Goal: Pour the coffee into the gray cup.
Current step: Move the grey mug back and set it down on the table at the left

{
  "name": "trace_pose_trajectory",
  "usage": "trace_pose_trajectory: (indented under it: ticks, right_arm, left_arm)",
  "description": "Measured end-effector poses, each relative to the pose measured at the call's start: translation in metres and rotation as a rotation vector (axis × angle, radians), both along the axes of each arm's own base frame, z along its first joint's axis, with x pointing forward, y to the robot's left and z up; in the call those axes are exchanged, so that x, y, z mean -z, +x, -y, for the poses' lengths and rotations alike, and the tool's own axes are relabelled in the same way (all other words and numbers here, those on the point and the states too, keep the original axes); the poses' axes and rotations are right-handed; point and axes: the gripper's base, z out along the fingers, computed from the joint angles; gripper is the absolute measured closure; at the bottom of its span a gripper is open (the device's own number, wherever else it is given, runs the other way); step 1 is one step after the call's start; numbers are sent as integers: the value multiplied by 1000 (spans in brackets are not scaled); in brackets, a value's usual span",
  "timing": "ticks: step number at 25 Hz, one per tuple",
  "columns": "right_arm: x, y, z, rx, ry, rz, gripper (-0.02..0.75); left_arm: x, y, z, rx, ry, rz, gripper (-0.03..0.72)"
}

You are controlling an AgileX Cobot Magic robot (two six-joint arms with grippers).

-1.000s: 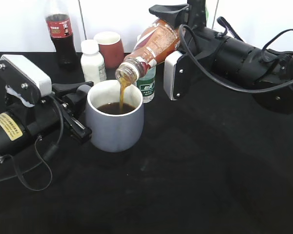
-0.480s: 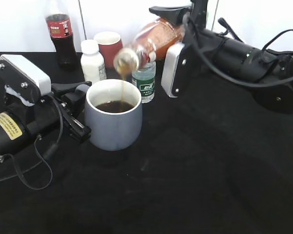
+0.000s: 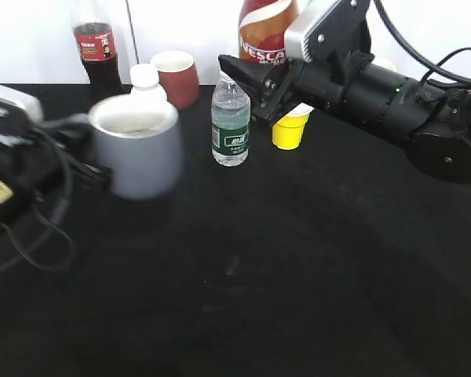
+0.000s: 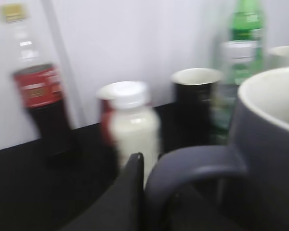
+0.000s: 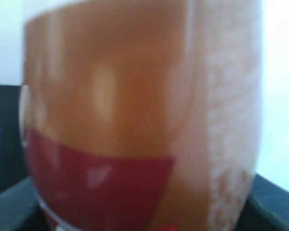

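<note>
The gray cup [image 3: 137, 153], blurred by motion, is at the left with its cream inside showing. My left gripper [image 3: 72, 149] is shut on its loop handle. In the left wrist view one black finger [image 4: 131, 190] presses against the handle [image 4: 197, 161] of the cup [image 4: 272, 144]. My right gripper [image 3: 259, 85] is shut on the coffee bottle [image 3: 263, 31] and holds it upright high at the back centre, right of the cup. The bottle's neck is out of view. Its brown liquid and red label fill the right wrist view [image 5: 135, 120].
Along the back stand a cola bottle [image 3: 94, 47], a white pill bottle [image 3: 145, 78], a dark red cup [image 3: 177, 75], a small water bottle with a green label [image 3: 231, 126] and a yellow cup [image 3: 289, 129] under the right arm. The table is black.
The coffee bottle has swung from tilted, pouring into the cup, to upright and higher. The stream has stopped. The left gripper has carried the gray cup left and up in the view.
</note>
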Motion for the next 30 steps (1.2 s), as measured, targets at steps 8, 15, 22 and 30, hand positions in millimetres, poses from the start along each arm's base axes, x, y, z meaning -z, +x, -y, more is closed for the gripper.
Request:
trace_pose_trajectory:
  ticks: [8,15,22,30]
  right_arm:
    - [-1,3,3,40,64,-52,226]
    - [-1,3,3,36,106,-101,227]
    - [-1,3,3,36,108,-103,227]
    - [-2,3,3,39,110,-104,227]
  left_arm:
    - [0,19,-69,-262,0,0,631]
    - [11,71,-81,-332,-11,27,627]
    - [56,138,-85,-386,-22,24,625]
    - [97,158,-87,-387,-6,-19,618]
